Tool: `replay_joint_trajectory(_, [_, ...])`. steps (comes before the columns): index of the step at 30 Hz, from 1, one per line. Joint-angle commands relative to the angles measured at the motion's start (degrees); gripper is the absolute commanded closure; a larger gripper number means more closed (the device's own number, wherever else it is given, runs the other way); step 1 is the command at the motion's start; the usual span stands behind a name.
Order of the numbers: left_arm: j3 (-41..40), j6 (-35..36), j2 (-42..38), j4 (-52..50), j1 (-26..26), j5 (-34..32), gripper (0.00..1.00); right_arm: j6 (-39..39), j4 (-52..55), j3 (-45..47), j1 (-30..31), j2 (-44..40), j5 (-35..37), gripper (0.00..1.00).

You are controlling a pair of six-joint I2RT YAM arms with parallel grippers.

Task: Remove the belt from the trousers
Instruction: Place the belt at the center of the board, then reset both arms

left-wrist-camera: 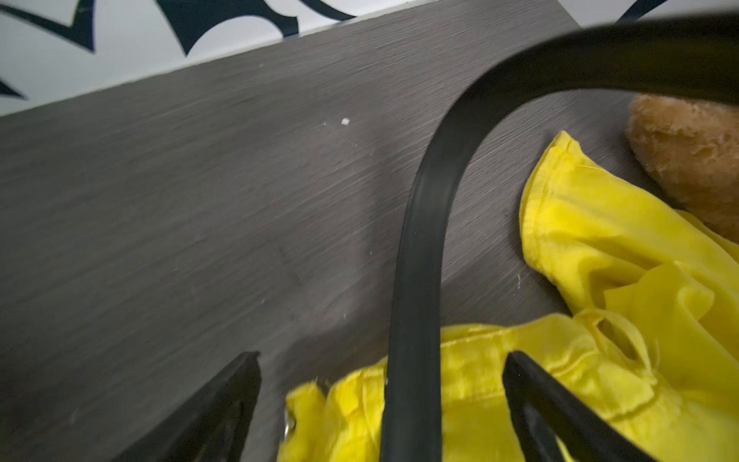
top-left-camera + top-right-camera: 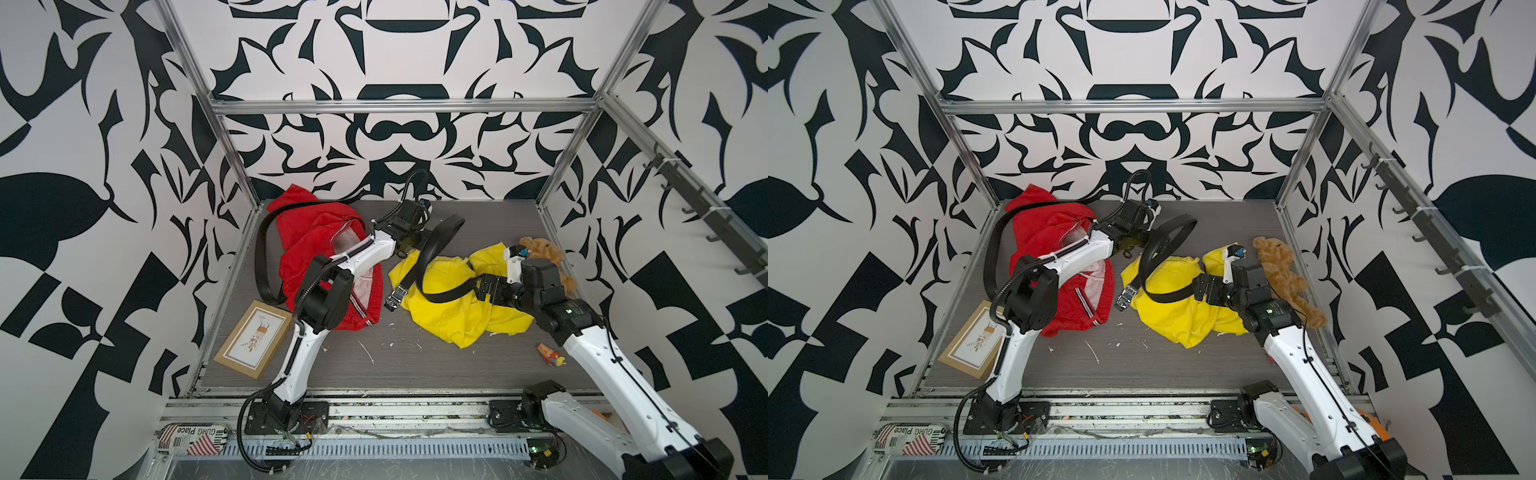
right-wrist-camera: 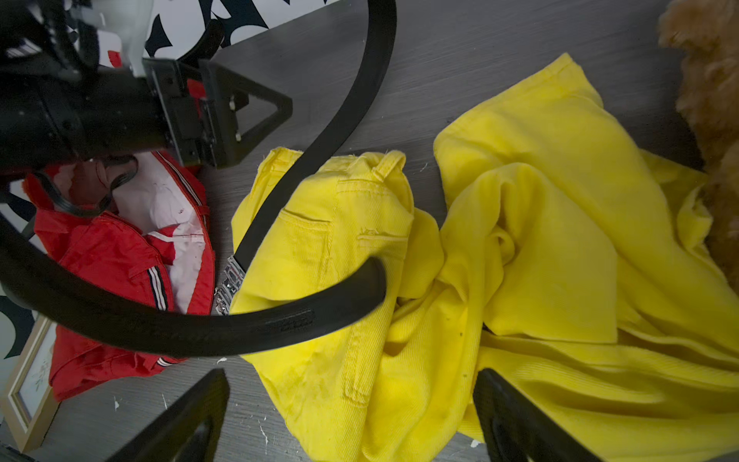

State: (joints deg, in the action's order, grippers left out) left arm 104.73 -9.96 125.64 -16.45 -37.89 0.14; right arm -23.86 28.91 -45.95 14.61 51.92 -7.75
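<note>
The black belt arches loosely over the yellow trousers on the table. The left gripper and right gripper both gape wide, gripping nothing.

You have a framed picture lying flat at lower left in a top view, a brown teddy bear right of centre, and a printed tin at the bottom-left edge.

Belt looped over trousers; shorts left; teddy right; frame front-left.
</note>
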Motion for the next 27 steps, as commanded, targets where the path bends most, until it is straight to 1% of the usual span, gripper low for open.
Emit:
replay_joint_trajectory(1, [-6.4,-0.3,-10.8,-0.1,-0.1,-4.2,0.01,2.7,-1.6,-3.3,0.1,0.8,1.5,0.01])
replay_joint_trajectory(3, [-10.0,1.2,-14.7,-3.0,-0.1,-7.8,0.01,3.4,-2.1,-4.1,0.0,1.3,1.4,0.01])
replay_joint_trajectory(4, [-11.4,2.5,-16.1,-5.8,-0.1,-10.9,0.01,3.6,-2.2,-4.8,0.0,1.7,1.3,0.01])
replay_joint_trajectory(7, [-13.4,4.7,-18.2,-15.2,0.1,-22.6,0.00,4.0,-3.2,-5.1,0.0,2.2,1.1,0.01])
replay_joint_trajectory(8, [-14.6,5.1,-19.0,-16.5,0.1,-26.8,0.00,4.4,-3.6,-5.0,0.0,2.5,1.2,0.01])
replay_joint_trajectory(10, [-17.1,5.2,-21.0,-16.5,0.8,-32.0,0.01,5.5,-4.2,-4.6,0.0,3.3,1.7,0.01])
replay_joint_trajectory(12, [-20.5,4.7,-24.2,-14.2,2.0,-34.7,0.01,6.8,-5.0,-4.3,0.0,4.0,2.2,0.01])
replay_joint_trajectory(15, [-26.9,3.7,-30.4,-7.7,5.5,-35.3,0.01,8.8,-6.9,-3.7,-0.1,5.1,2.7,0.01])
replay_joint_trajectory(19, [-32.3,3.6,-37.9,-2.6,11.0,-35.8,0.01,10.9,-8.7,-2.7,-0.2,6.3,3.7,0.01])
replay_joint_trajectory(21, [-36.3,5.5,-42.7,1.3,12.4,-34.0,0.01,11.8,-10.2,-1.7,-0.3,6.5,4.0,0.01])
replay_joint_trajectory(23, [-41.1,7.4,-48.0,5.3,13.0,-30.8,0.01,13.2,-12.4,-0.1,-0.6,6.6,4.1,0.01])
replay_joint_trajectory(27, [-49.5,7.9,-56.3,8.3,14.4,-25.3,0.01,16.5,-18.3,4.1,-1.6,7.4,3.6,0.01])
